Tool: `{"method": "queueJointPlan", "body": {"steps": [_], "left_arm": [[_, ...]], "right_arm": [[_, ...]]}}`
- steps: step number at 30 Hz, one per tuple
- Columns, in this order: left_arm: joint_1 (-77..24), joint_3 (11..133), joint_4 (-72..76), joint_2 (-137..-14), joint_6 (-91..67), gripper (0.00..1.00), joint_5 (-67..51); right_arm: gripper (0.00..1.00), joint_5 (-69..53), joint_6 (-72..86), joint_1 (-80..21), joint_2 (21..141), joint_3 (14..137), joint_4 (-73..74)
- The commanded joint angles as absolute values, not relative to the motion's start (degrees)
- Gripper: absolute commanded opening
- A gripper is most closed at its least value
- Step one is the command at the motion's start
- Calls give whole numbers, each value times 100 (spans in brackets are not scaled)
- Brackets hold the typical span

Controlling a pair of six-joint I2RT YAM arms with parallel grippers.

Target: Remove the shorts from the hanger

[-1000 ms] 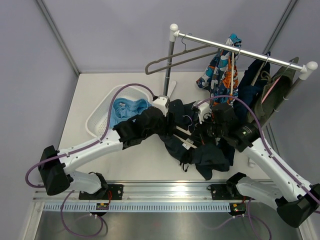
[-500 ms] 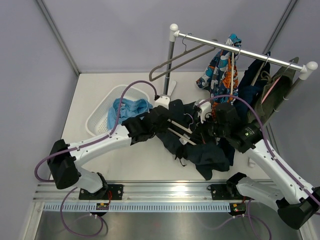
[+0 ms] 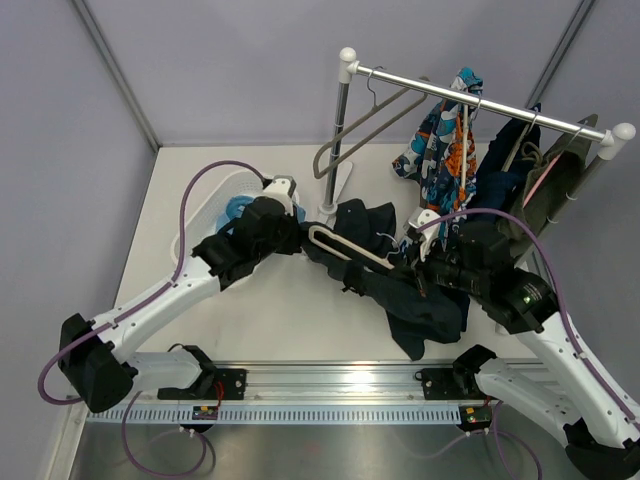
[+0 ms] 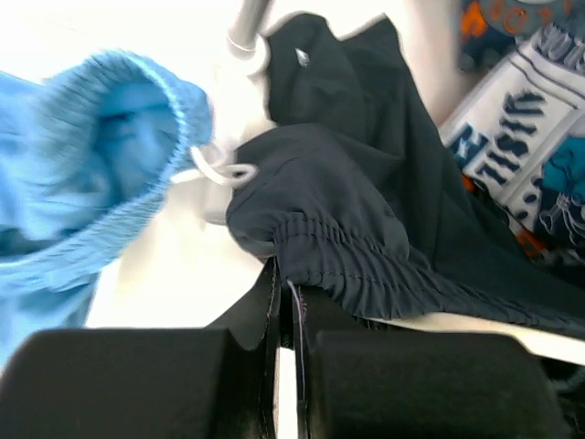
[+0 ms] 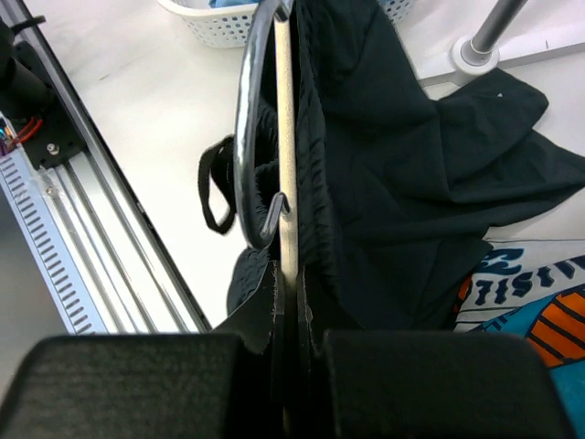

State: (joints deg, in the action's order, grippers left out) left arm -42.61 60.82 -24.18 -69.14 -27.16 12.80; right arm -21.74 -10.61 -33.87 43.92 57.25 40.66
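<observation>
The dark navy shorts (image 3: 405, 295) lie crumpled mid-table, still draped on a beige hanger (image 3: 345, 247). My left gripper (image 3: 298, 233) is shut on their gathered waistband (image 4: 366, 251), pinching the cloth edge between the fingertips (image 4: 315, 320). My right gripper (image 3: 415, 262) is shut on the hanger's flat bar (image 5: 285, 137), beside its grey hook (image 5: 249, 137); the dark shorts (image 5: 393, 155) hang to the right of the bar. The light blue shorts (image 4: 91, 201) with a white drawstring (image 4: 219, 171) lie in the basket, mostly hidden under my left arm in the top view.
A white basket (image 3: 195, 235) stands at the back left. The clothes rack's post (image 3: 340, 140) and rail (image 3: 480, 100) carry an empty grey hanger (image 3: 370, 120), a patterned garment (image 3: 445, 140) and darker clothes (image 3: 540, 180). The metal rail (image 3: 330, 385) runs along the near edge.
My left gripper closed on the dark shorts' waistband and drew it left toward the basket, baring part of the hanger. My right gripper kept hold of the hanger and shifted slightly right.
</observation>
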Motion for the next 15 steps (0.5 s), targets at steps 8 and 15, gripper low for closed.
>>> {"method": "queueJointPlan", "body": {"steps": [8,15], "left_arm": [[-4113,4668,-230,-6487,-2953,21,-1142],[-4166,3982,290,-5424,-2752,68,-1257]], "right_arm": [[0,-2196,430,-3410,5132,6152,2989],[0,-2540,1054,-3437,6072,6626,2242]]}}
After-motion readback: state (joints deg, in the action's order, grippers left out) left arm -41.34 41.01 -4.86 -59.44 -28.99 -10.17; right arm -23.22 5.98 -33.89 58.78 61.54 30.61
